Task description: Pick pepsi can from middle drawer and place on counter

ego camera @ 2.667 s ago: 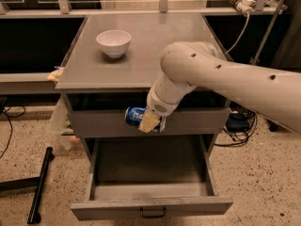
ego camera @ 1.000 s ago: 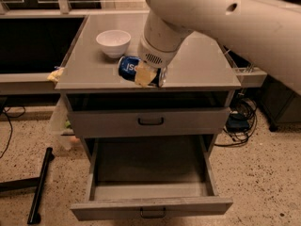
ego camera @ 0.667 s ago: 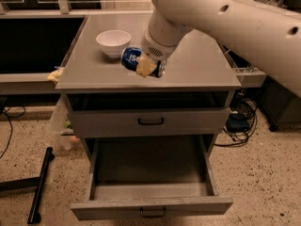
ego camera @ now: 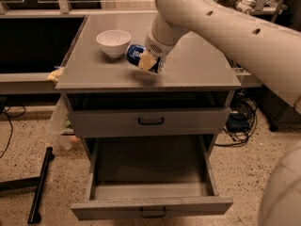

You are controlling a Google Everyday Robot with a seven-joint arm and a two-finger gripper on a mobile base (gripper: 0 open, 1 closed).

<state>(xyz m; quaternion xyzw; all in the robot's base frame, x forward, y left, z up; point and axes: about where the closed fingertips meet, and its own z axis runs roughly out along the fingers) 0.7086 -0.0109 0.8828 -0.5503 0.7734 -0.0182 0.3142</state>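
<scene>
Camera view is showing the gripper (ego camera: pixel 149 63) holding its fingers tight around the pepsi can (ego camera: pixel 135 54). Compared with the earliest frame, both are now sitting over the counter (ego camera: pixel 197 74) instead of in front of the upper drawer (ego camera: pixel 150 122), and in the last second they are edging back. The can is sticking out leftward from the fingers, just beside the bowl, casting a shadow on the counter below. It is lying sideways, its long axis running left to right, left end slightly higher. The middle drawer (ego camera: pixel 151 205) is standing open.
</scene>
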